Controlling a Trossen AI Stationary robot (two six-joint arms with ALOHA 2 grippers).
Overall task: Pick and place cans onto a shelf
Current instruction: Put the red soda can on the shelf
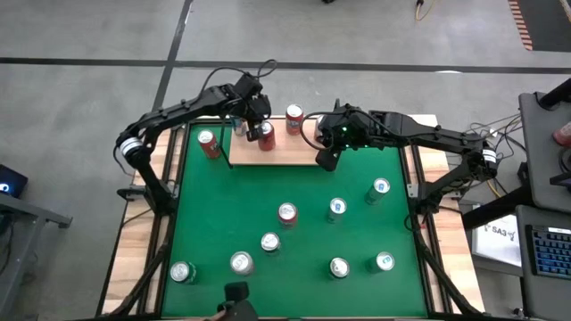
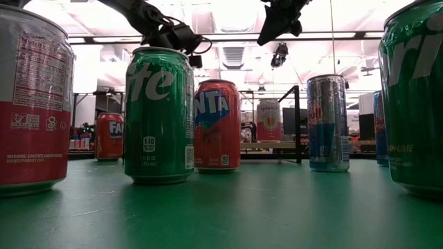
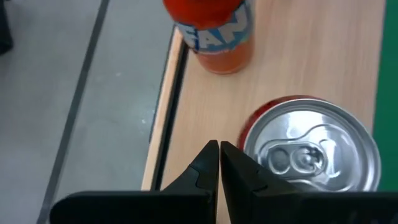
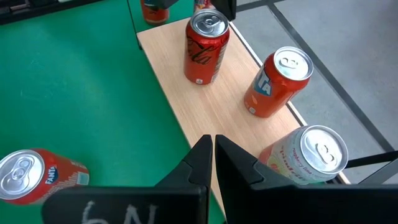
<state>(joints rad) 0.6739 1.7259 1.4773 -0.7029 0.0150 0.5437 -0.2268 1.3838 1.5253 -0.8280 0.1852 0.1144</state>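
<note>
Shelf sits at the far edge of the counter, and both arms are parked over it. Four cans stand upright on it already: a red cola can, an orange Fanta, a pale one and another at the left end.

Left end effector has its fingers pressed together, empty, hovering just beside the cola can's top. Right end effector is also pinched together and empty, over the shelf's near edge.

The rest of the cans are upright on the green, most on the near side of the shelf, so both arms have to swing back toward the front. One Fanta stands just off the shelf's left end, closest to the left arm; I'd guess that's the easy next grab, straight down on its vertical axis.
</note>
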